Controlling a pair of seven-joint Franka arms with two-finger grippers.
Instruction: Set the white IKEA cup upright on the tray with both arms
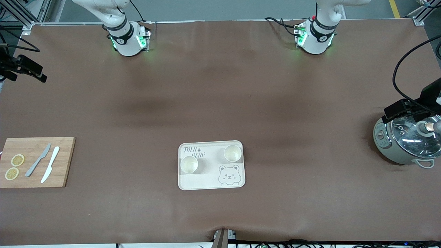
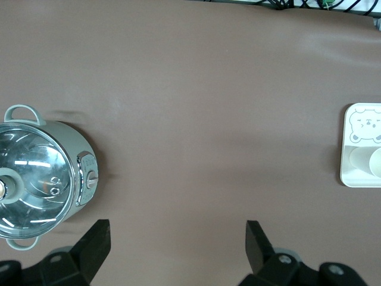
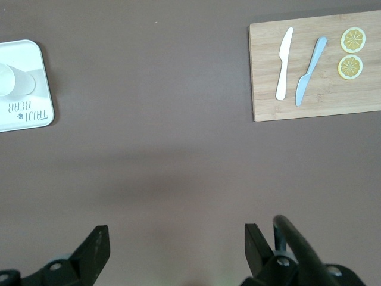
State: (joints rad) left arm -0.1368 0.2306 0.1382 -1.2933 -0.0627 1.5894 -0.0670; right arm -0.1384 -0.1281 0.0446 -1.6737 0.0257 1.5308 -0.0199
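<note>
A matte brown bench (image 1: 220,103) spans the view. Near its front edge, midway along, the cream rounded-corner tray (image 1: 211,165) carries 2 upright white cups (image 1: 189,164) (image 1: 232,153). The left tool (image 2: 178,238) and right tool (image 3: 175,241) hang spread over bare bench, both arms waiting.

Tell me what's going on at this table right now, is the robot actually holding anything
Nothing is being held. Two white cups stand upright on the cream tray. The left gripper is open over bare table beside the lidded pot. The right gripper is open over bare table near the cutting board, which carries two knives and two lemon slices. From how things lie, the cups appear already placed.
</note>
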